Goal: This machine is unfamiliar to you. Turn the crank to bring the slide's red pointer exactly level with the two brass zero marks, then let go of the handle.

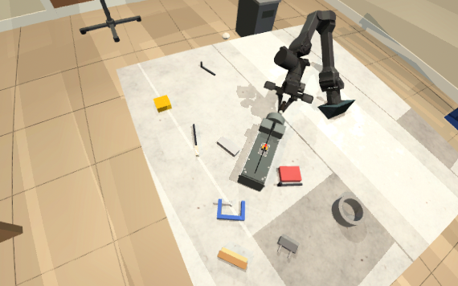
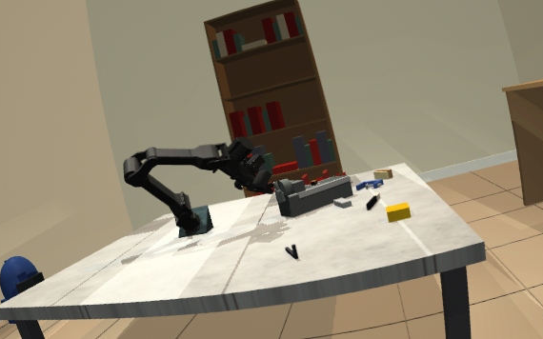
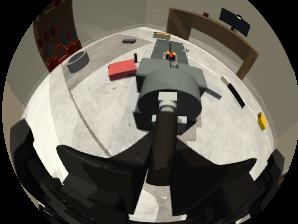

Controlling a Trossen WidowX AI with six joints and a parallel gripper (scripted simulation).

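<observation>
The machine [image 1: 251, 165] [image 2: 316, 197] [image 3: 150, 92] is a long grey-green box with a slotted top and a round grey hub [image 1: 276, 117] at its near end. The crank handle [image 3: 165, 132] is a dark brown cylinder sticking out from the hub toward the wrist camera. My gripper [image 1: 281, 111] [image 2: 271, 190] [image 3: 160, 136] is shut on it, one finger on each side. The red pointer [image 1: 265, 146] [image 3: 171, 55] sits on the slot, close to the yellow-orange brass marks. They are too small to tell whether it is exactly level. The crank arm is mostly hidden.
A red block [image 1: 290, 173] [image 3: 122, 69] lies beside the machine, a grey block [image 1: 228, 146] on its other side. A blue clamp-like frame [image 1: 231, 218], a grey ring [image 1: 337, 213], a yellow block [image 1: 162, 103] [image 2: 398, 212] and a black angled tool [image 1: 208, 71] [image 2: 292, 252] lie farther off.
</observation>
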